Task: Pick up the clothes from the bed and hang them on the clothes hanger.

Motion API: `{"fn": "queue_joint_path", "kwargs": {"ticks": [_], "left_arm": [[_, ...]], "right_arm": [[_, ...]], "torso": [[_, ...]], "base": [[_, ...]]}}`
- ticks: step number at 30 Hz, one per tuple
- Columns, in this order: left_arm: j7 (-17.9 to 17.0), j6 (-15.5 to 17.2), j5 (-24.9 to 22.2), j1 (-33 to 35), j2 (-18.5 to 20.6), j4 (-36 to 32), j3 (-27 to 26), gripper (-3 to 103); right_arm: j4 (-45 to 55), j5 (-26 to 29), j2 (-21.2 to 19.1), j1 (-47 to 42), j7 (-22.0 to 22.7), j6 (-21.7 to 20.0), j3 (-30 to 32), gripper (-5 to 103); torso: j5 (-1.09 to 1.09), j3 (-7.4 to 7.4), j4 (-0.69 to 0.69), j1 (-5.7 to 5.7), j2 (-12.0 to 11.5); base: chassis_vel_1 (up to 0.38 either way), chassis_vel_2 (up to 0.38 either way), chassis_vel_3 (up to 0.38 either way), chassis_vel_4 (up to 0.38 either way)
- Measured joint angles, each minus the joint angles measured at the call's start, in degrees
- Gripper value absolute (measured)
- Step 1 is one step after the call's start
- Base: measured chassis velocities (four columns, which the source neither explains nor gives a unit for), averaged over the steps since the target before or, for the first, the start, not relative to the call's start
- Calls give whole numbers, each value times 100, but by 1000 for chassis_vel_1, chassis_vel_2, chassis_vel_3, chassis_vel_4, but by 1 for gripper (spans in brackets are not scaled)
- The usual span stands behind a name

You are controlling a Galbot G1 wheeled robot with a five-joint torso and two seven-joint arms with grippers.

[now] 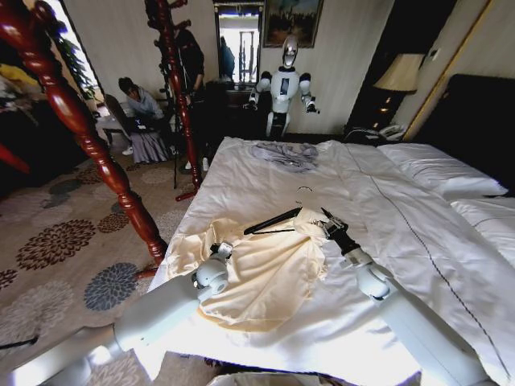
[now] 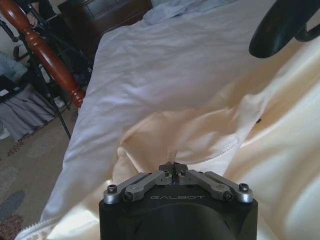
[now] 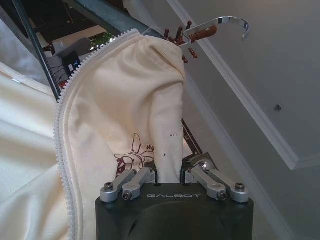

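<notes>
While "GALBOT"-marked, the right end effector (image 3: 172,176) pinches the clothes (image 3: 130,115); left end effector (image 2: 173,170) pressed together.

The bed (image 1: 418,241) carries the clothes (image 1: 257,273) and a grey garment (image 1: 286,154).

Hotel-style bedroom: white-duveted bed (image 1: 418,241), bedside lamp (image 1: 400,74), patterned carpet (image 1: 56,241).

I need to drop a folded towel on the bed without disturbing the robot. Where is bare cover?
Bare duvet lies between the grey garment and the hanger, and right of the stitched line toward the pillows. The near-left bed is crowded: the cream T-shirt and both claws, left and right.
</notes>
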Motion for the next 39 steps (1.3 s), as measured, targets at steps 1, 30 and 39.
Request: {"fn": "queue_joint_path", "kwargs": {"ticks": [1, 30, 39], "left_arm": [[12, -19, -31, -78, 41, -20, -13, 0], [-327, 135, -1676, -1980, 277, -1121, 404, 0], [-498, 211, -1888, -2025, 357, -1372, 486, 0]], "right_arm": [[-17, 37, 9, 36, 3, -16, -20, 20], [-20, 401, 145, 505, -303, -430, -770, 20], [-104, 680, 230, 731, -288, -760, -1093, 20]], "torso": [[0, 0, -1, 0, 0], [1, 0, -2, 0, 0], [1, 0, 0, 0, 0]], "base": [[0, 0, 0, 0], [0, 0, 0, 0], [0, 0, 0, 0]]}}
